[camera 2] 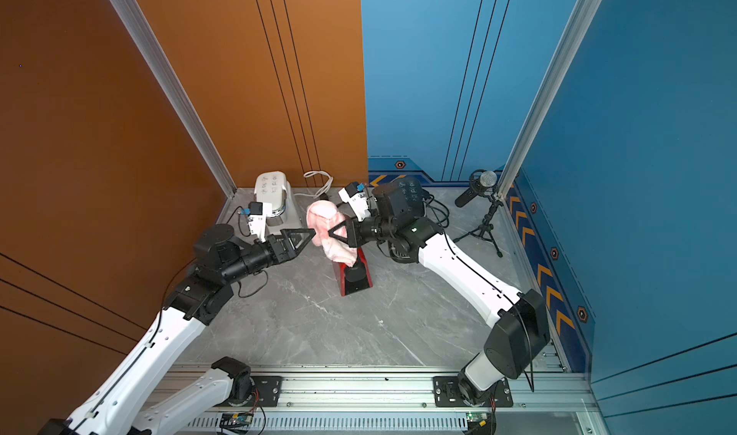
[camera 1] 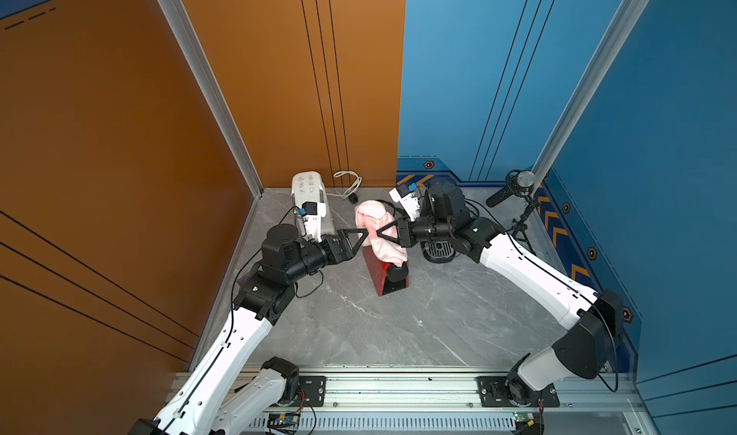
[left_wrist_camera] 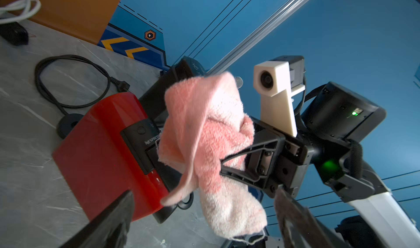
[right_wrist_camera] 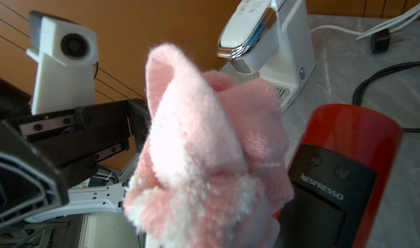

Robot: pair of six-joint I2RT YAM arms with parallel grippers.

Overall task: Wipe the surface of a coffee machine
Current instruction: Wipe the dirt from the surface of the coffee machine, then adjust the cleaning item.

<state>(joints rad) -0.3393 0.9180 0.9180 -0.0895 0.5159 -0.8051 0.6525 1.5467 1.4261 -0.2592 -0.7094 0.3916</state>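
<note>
A red coffee machine point(camera 1: 385, 277) point(camera 2: 351, 279) with a black top panel stands mid-table. My right gripper point(camera 1: 379, 231) point(camera 2: 334, 233) is shut on a bunched pink cloth point(camera 1: 377, 221) point(camera 2: 327, 223), which hangs over the machine's back end. In the left wrist view the cloth point(left_wrist_camera: 204, 122) covers part of the machine's black panel point(left_wrist_camera: 136, 144). My left gripper point(camera 1: 361, 239) point(camera 2: 309, 238) is open just left of the cloth, holding nothing, its fingers point(left_wrist_camera: 109, 221) wide apart. In the right wrist view the cloth point(right_wrist_camera: 200, 156) hides my right jaws, with the red machine point(right_wrist_camera: 354, 131) beside it.
A white coffee machine point(camera 1: 311, 206) stands at the back left with its white cable point(camera 1: 349, 184). A black coffee machine point(camera 1: 442, 210) sits behind my right wrist. A microphone on a tripod point(camera 1: 520, 190) is at the back right. A black cord point(left_wrist_camera: 68, 81) lies behind the red machine.
</note>
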